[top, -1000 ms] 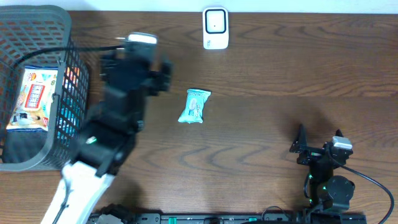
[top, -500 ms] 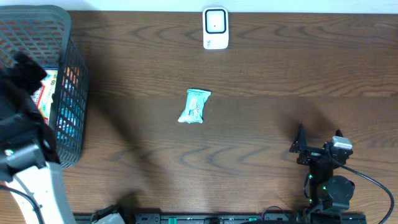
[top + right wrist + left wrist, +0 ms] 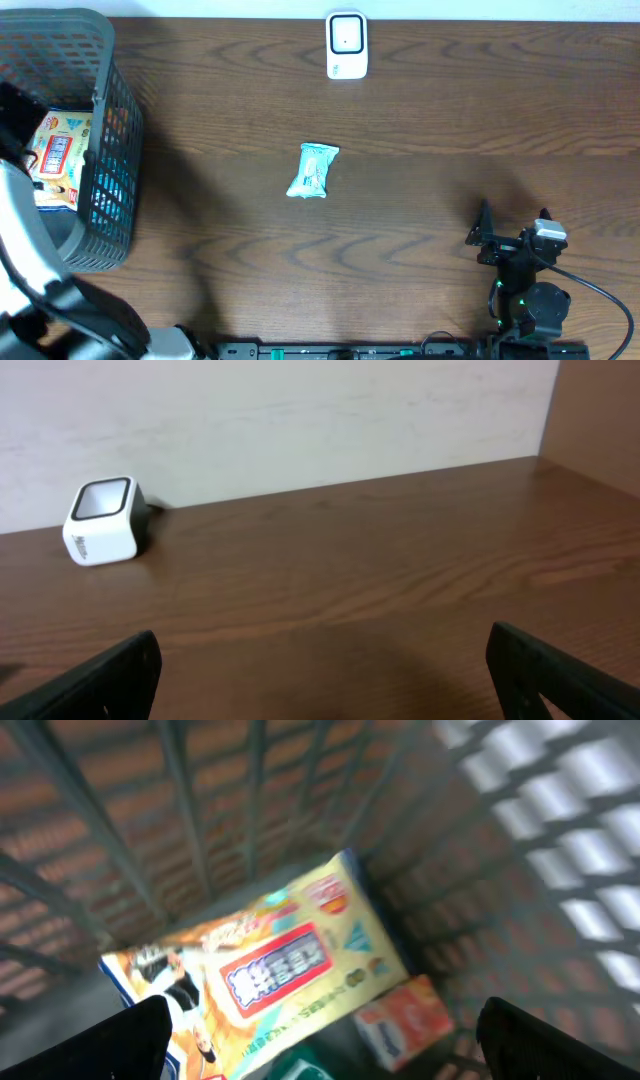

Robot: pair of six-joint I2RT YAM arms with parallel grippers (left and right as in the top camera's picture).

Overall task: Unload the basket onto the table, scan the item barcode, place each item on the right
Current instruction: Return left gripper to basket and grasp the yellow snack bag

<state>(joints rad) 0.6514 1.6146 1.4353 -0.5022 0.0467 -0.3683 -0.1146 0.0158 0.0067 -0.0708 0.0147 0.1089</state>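
Yellow snack packet [image 3: 260,980] lies flat in the grey basket [image 3: 108,95] at the far left of the surface [image 3: 450,130], with a small orange box [image 3: 405,1015] just beside it. The left gripper [image 3: 320,1025] hangs above it, jaws released and empty. A teal packet [image 3: 313,170] lies mid-surface, well apart from the white scanner [image 3: 347,45] at the far edge. The right gripper [image 3: 513,225] sits near right, jaws released and empty.

teal packet [image 3: 313,170], white scanner [image 3: 347,45], grey basket [image 3: 108,200]
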